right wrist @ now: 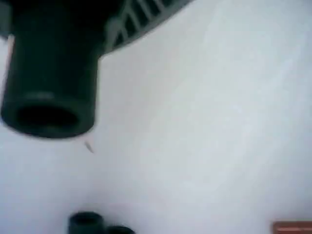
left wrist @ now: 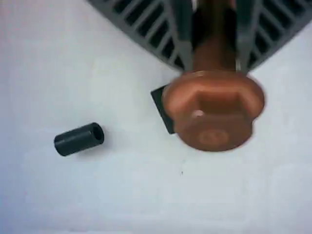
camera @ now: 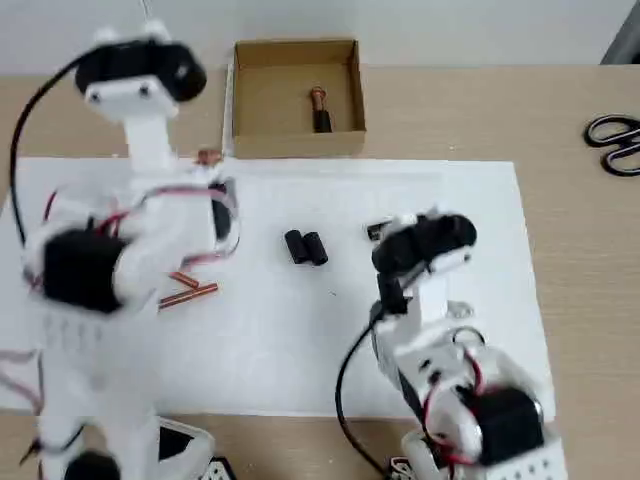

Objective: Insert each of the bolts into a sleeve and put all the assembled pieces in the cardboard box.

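Observation:
In the left wrist view my left gripper (left wrist: 214,46) is shut on the shaft of a copper bolt (left wrist: 214,109), whose hex head faces the camera above the white sheet. One black sleeve (left wrist: 79,139) lies on the sheet beside it. My right gripper (right wrist: 53,19) is shut on a black sleeve (right wrist: 48,83), open end outward. From the high view the right gripper (camera: 380,232) hangs mid-sheet, just right of two loose sleeves (camera: 305,247). The left gripper (camera: 218,208) is at the sheet's left. The cardboard box (camera: 245,95) holds one assembled piece (camera: 319,108).
Loose copper bolts (camera: 188,290) lie on the white sheet (camera: 300,340) under the left arm. Another copper piece (camera: 208,156) shows by the box's near left corner. Scissors (camera: 615,143) rest on the wooden table at the far right.

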